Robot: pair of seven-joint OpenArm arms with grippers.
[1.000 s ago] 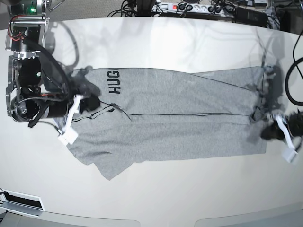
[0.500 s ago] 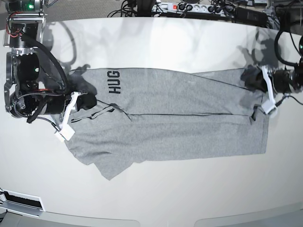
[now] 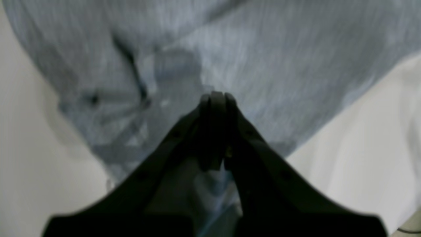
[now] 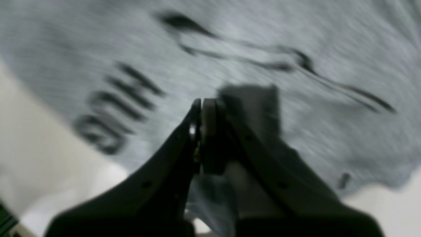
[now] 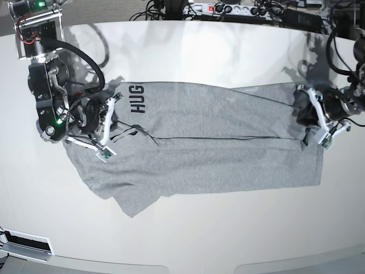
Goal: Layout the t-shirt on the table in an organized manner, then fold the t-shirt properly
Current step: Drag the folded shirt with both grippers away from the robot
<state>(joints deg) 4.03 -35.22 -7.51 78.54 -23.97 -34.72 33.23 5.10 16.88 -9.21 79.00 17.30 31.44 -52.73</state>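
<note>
The grey t-shirt [image 5: 217, 154] lies lengthwise on the white table [image 5: 188, 51], its upper long side folded over so the black lettering [image 5: 137, 99] shows at the left end. One sleeve [image 5: 131, 202] sticks out at the front left. My right gripper [image 5: 114, 123] hovers over the collar end, shut; in its wrist view the tips [image 4: 205, 102] sit just above the fabric between the lettering [image 4: 111, 112] and the dark collar trim [image 4: 263, 62]. My left gripper [image 5: 302, 114] is shut over the hem end, its tips [image 3: 213, 97] over wrinkled cloth [image 3: 263, 65]. Neither visibly pinches fabric.
A power strip and tangled cables [image 5: 228, 8] run along the table's far edge. A white device [image 5: 25, 245] sits at the near left corner. Bare table top [image 5: 228, 240] lies in front of the shirt.
My left gripper swung from off the shirt's front right corner up to the hem's far corner, then settled slightly lower. My right gripper shifted up and right toward the lettering. The shirt barely moved.
</note>
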